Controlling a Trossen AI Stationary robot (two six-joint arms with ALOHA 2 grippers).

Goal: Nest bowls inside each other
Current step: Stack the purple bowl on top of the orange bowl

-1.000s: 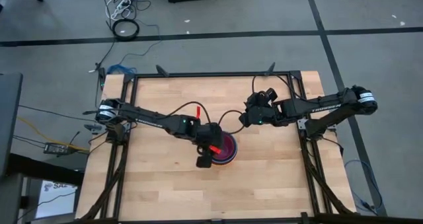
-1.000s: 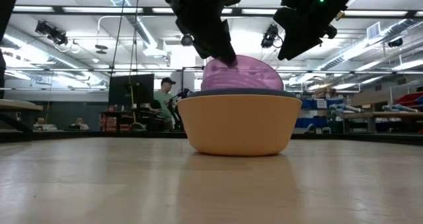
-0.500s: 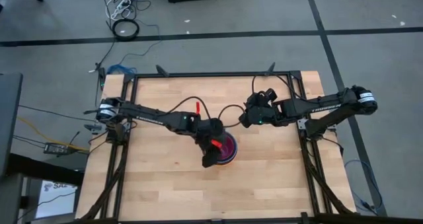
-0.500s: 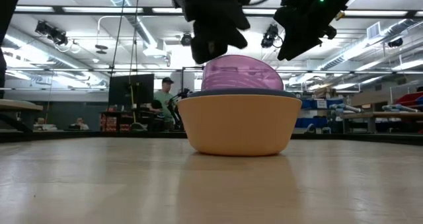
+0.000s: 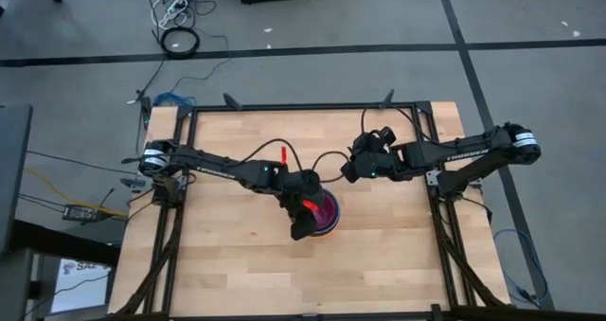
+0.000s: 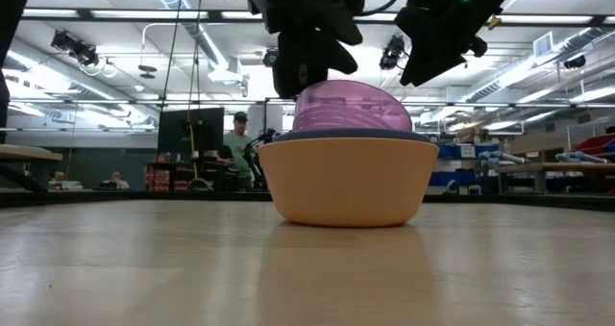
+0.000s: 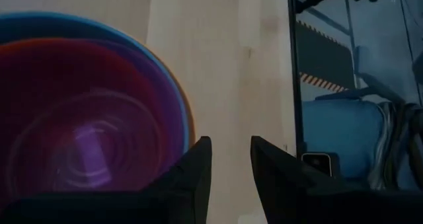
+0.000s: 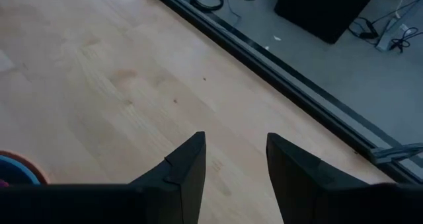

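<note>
The bowls stand nested mid-table as one stack (image 5: 328, 214). The large orange bowl (image 6: 348, 182) is outermost, and a blue rim (image 7: 99, 27) shows just inside it. A purple bowl (image 6: 351, 105) lies tilted in the stack, one side of its rim rising high above the orange rim. My left gripper (image 7: 230, 161) hovers open at the stack's near-left side, with only table wood showing between its fingers. My right gripper (image 8: 234, 161) hangs open above bare table, up and to the right of the stack. Bowls beneath the purple one are hidden.
A black metal frame (image 5: 284, 106) runs round the wooden table (image 5: 398, 255). Bare wood lies on every side of the stack. Cables loop off both arms near the table's middle (image 5: 327, 160). In the low view people sit at desks far behind the table (image 6: 235, 143).
My left gripper has rolled about its own pointing line while staying over the stack. Its fingertips, which lay at the purple bowl's raised rim, now stand off beside it. The purple bowl has kept its tilt and place.
</note>
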